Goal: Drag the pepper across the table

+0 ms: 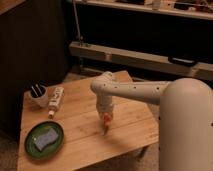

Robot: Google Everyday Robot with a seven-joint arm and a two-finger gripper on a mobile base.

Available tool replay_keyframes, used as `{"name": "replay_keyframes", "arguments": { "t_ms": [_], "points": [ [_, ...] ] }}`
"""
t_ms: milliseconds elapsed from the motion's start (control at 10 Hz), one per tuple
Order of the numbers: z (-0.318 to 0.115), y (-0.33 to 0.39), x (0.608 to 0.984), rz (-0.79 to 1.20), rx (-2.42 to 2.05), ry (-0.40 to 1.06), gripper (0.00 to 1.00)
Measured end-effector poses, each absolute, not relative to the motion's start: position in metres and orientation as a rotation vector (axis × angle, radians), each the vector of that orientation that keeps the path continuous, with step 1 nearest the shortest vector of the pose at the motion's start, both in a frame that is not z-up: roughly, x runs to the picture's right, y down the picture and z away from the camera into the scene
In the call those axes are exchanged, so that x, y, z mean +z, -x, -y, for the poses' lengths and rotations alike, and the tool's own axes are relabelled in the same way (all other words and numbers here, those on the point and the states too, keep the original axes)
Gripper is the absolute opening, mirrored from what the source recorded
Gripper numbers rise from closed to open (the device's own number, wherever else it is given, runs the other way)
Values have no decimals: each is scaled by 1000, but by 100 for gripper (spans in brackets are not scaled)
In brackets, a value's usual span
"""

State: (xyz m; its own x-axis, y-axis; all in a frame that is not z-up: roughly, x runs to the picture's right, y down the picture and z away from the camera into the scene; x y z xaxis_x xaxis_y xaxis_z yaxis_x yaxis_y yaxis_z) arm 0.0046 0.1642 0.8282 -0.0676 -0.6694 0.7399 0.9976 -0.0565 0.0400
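Dim scene with a warm yellowish cast. The table (75,117) is the brightest zone and looks lit from above. The space behind the table falls to near black. The white arm (135,92) has a soft highlight along its top and no hard glare. The claw (106,119) sits low over the table's middle, its underside shaded.
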Motion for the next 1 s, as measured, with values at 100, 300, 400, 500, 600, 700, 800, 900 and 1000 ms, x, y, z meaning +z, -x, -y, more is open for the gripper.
{"name": "replay_keyframes", "arguments": {
  "t_ms": [100, 300, 400, 500, 600, 700, 800, 900, 1000],
  "points": [
    [-165, -9, 830, 666, -1529, 652, 14],
    [-165, -21, 833, 658, -1504, 665, 14],
    [-165, -26, 834, 654, -1492, 668, 14],
    [-165, -30, 834, 650, -1479, 670, 14],
    [-164, -35, 835, 646, -1467, 672, 14],
    [-164, -40, 836, 641, -1454, 676, 14],
    [-164, -44, 837, 639, -1443, 679, 14],
    [-166, -51, 838, 635, -1424, 687, 14],
    [-167, -56, 840, 631, -1411, 693, 14]
  ]
}}
